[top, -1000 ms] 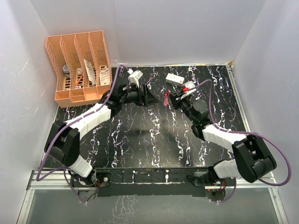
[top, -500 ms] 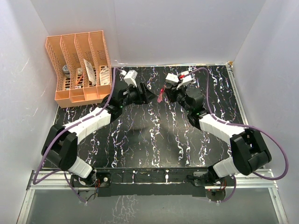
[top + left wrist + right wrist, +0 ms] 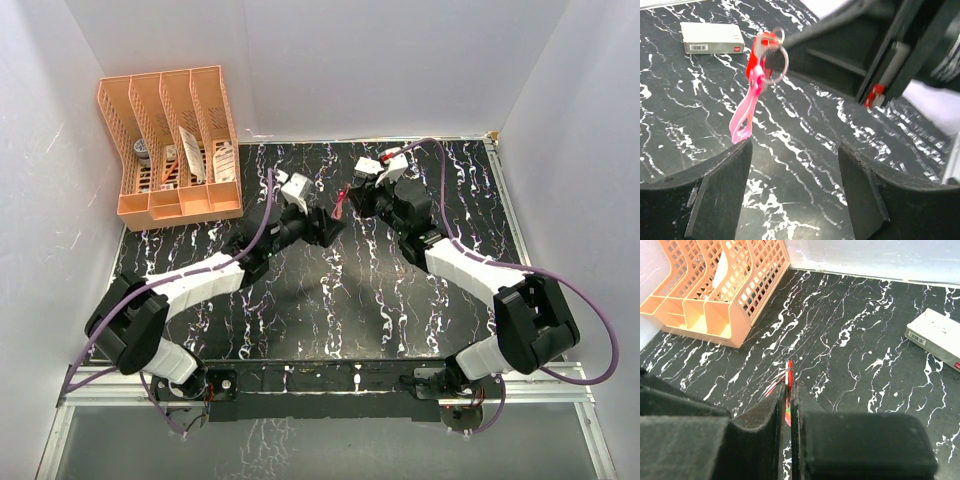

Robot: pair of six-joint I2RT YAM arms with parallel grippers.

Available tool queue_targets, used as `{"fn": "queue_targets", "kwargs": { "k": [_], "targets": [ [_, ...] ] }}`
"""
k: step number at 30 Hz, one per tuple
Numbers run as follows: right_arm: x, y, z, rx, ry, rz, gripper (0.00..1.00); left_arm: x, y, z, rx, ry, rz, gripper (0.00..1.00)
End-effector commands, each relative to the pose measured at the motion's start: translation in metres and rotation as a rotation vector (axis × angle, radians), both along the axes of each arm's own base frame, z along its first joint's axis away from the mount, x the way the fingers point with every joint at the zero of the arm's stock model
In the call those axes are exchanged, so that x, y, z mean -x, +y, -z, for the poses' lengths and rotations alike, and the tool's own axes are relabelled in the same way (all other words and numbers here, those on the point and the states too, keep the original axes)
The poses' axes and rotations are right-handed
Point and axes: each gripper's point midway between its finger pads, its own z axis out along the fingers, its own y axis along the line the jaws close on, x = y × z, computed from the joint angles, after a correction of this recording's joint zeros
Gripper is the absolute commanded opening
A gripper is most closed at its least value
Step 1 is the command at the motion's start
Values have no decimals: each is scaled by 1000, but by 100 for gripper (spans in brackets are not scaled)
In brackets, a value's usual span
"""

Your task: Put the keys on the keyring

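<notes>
My right gripper (image 3: 348,199) is shut on the red-headed key (image 3: 757,52), held above the table; the key shows edge-on between its fingers in the right wrist view (image 3: 788,374). The thin metal keyring (image 3: 776,62) hangs at the red key, and its slim pink tag (image 3: 745,114) dangles below; the tag also shows in the top view (image 3: 342,209). My left gripper (image 3: 328,226) is open and empty, just below and left of the tag, with its fingers (image 3: 720,185) wide apart. I cannot make out the pale metal key.
A white rectangular box (image 3: 712,38) with red marks lies on the black marbled table behind the keyring, also in the right wrist view (image 3: 935,340). An orange file organizer (image 3: 170,140) with papers stands at the back left corner. White walls enclose the table.
My left gripper has turned in place, close to the hanging tag. My right gripper has shifted left and farther back, carrying the red key, ring and tag.
</notes>
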Motion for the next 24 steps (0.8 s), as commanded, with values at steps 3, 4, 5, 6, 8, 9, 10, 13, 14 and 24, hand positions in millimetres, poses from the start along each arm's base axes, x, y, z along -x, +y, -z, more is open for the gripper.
{"fn": "queue_targets", "kwargs": {
  "k": [3,4,5,6,8,9,10,13,14,24],
  "targets": [
    [-4,7,-30,-55,-12,-6,0,-5,24,-22,-111,-303,-78,67],
    [-3,8,-30,-58,-9,-11,0,-6,26,-22,-125,-326,-93,67],
    [-2,9,-31,-62,-8,-17,0,-7,30,-23,-132,-361,-110,67],
    [-2,9,-31,-62,-4,-19,0,-7,33,-21,-142,-391,-124,67],
    [0,9,-31,-61,3,-24,0,-9,35,-23,-160,-462,-138,66],
    [1,9,-31,-60,6,-26,0,-11,35,-25,-172,-496,-149,66],
    [1,9,-30,-57,8,-29,0,-14,36,-26,-182,-512,-167,66],
    [3,11,-27,-53,22,-41,0,-22,31,-30,-213,-557,-186,66],
    [3,12,-27,-54,25,-46,0,-22,28,-31,-219,-574,-184,66],
    [7,15,-29,-59,32,-69,0,-7,-2,-38,-256,-811,-84,68]
  ]
}}
